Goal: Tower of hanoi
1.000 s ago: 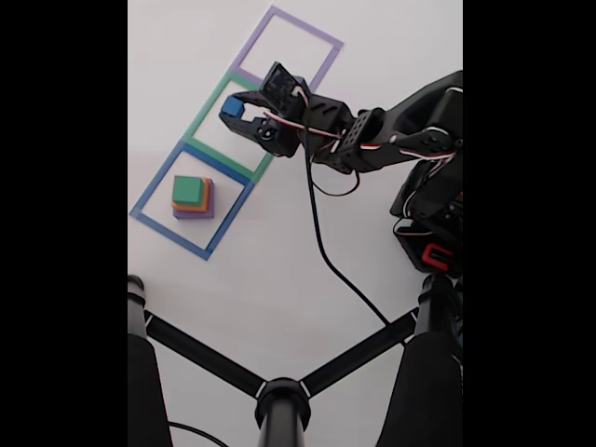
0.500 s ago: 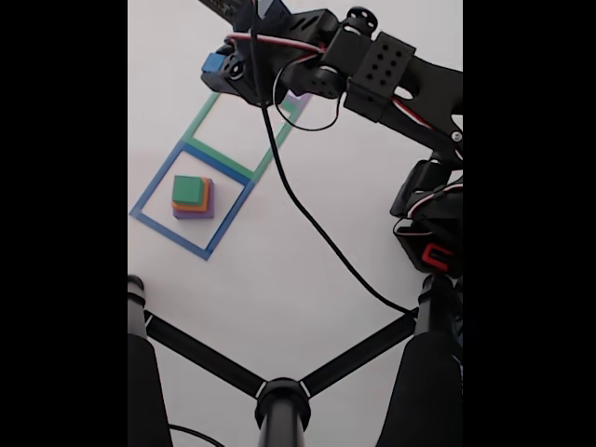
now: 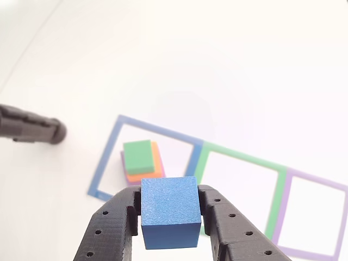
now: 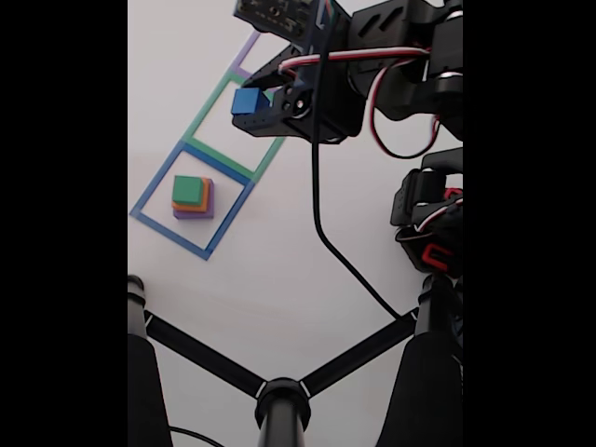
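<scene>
My black gripper [image 3: 168,217] [image 4: 247,101] is shut on the small blue block [image 3: 168,211] [image 4: 246,100] and holds it high above the table. In the fixed view it hangs over the green square outline [image 4: 197,122]. A stack of green block [image 3: 138,156] [image 4: 187,190] on orange block [image 3: 156,163] [image 4: 190,205] on purple block [image 3: 125,173] [image 4: 209,203] sits inside the blue square outline [image 3: 106,163] [image 4: 154,191].
A purple square outline [image 3: 288,190] [image 4: 247,48] lies beyond the green outline [image 3: 244,157]. Black tripod legs [image 4: 279,391] and a black rod [image 3: 30,129] stand near the stack. The arm's base and cable [image 4: 428,223] fill the right side of the fixed view.
The gripper, still shut on the blue block, rose high and swung up in the fixed view, then came back down over the green outline. The stack has not moved.
</scene>
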You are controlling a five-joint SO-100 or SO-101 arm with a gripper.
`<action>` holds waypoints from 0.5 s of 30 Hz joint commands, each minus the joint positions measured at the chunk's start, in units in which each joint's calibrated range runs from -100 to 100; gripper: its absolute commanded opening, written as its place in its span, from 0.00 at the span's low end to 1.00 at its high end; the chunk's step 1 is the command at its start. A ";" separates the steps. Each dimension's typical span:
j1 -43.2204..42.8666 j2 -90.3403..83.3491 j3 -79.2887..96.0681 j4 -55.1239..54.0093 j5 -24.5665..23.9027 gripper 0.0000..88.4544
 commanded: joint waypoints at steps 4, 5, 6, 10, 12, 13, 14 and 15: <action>-3.52 -5.50 -2.90 4.16 0.00 0.03; -3.52 -5.50 -2.54 4.16 0.00 0.03; -3.60 -5.42 -1.90 3.67 0.00 0.03; -2.99 -5.26 5.91 -3.53 0.00 0.04; -2.30 -5.50 13.09 -10.98 0.00 0.04; -1.92 -5.58 16.36 -14.54 0.00 0.04; -1.61 -5.58 20.81 -19.56 0.00 0.04; -1.46 -5.58 24.36 -23.69 0.00 0.04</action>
